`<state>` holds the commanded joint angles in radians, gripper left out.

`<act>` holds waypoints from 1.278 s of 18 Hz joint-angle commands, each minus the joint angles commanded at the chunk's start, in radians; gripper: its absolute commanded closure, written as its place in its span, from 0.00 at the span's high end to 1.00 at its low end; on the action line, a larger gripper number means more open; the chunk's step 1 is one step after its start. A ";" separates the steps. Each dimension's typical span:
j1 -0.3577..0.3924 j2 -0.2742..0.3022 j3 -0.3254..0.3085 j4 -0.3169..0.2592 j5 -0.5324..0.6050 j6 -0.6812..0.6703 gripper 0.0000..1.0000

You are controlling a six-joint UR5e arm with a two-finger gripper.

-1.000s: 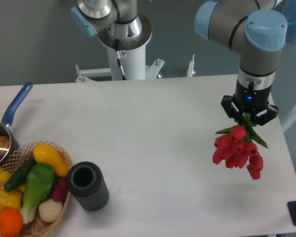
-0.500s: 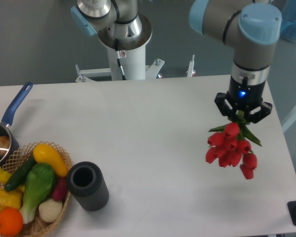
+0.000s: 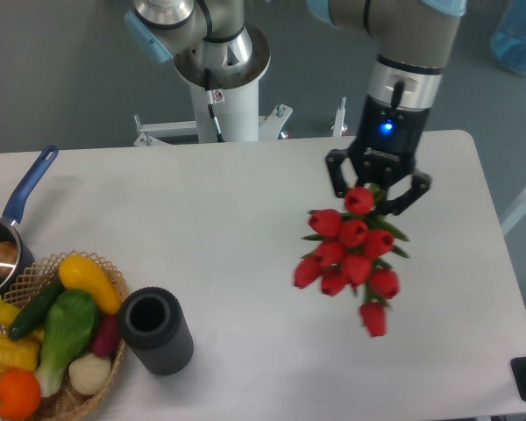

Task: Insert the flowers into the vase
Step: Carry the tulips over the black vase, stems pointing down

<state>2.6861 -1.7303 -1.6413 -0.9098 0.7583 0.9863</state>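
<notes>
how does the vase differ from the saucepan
The vase is a dark ribbed cylinder with no handle; the saucepan has a long blue handle. The vase stands fully in view beside the basket; the saucepan is cut off by the left edge. Both rest on the table.

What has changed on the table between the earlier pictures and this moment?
The hand, still shut on the flowers, has carried them leftward and higher in the picture, away from the table's right edge and toward the vase. The bunch still hangs buds down. Nothing was released. The vase, the basket of vegetables and the saucepan have not moved.
</notes>
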 joint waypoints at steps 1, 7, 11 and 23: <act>-0.003 -0.008 -0.002 0.003 -0.052 0.002 0.00; -0.104 -0.090 -0.003 0.058 -0.309 0.008 0.00; -0.150 -0.124 -0.003 0.115 -0.394 0.008 0.00; -0.179 -0.156 0.090 0.120 -0.571 0.009 0.00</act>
<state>2.5067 -1.8866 -1.5510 -0.7900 0.1872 0.9955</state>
